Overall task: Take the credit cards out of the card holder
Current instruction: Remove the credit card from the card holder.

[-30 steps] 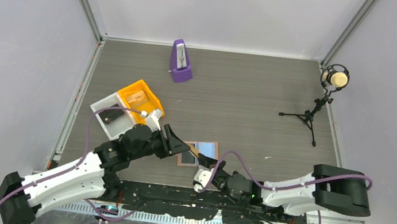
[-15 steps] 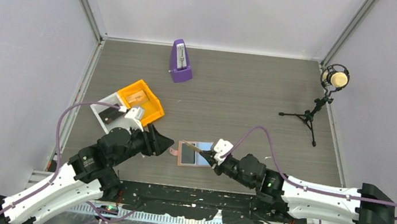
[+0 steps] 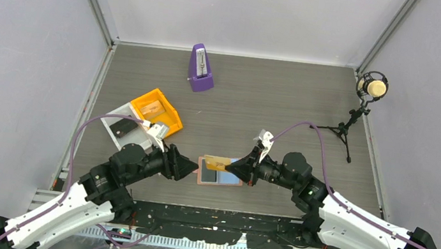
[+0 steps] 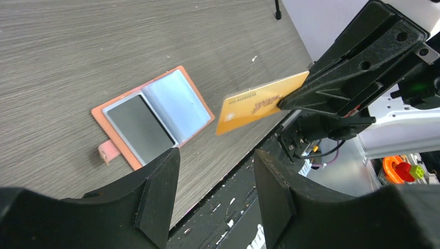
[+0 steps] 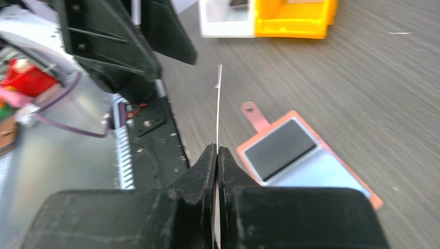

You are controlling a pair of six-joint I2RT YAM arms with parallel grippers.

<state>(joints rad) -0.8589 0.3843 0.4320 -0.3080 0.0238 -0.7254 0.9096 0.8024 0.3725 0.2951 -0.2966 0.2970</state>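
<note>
The salmon card holder lies spread open on the table near its front edge, tab to the left. A dark grey credit card sits in its left face; the blue-grey right face is bare. My right gripper is shut on one end of an orange-gold credit card, held in the air well above the holder. That card shows edge-on in the right wrist view. My left gripper stands open and empty, left of the holder.
An orange bin and a white bin stand behind the left arm. A purple metronome is at the back, a microphone on a tripod at the right. A black rail lines the table's near edge.
The right gripper has swung up and right, raising and turning the orange-gold card, already clear of the holder. The left gripper has drawn back to the left off the holder and opened wider.
</note>
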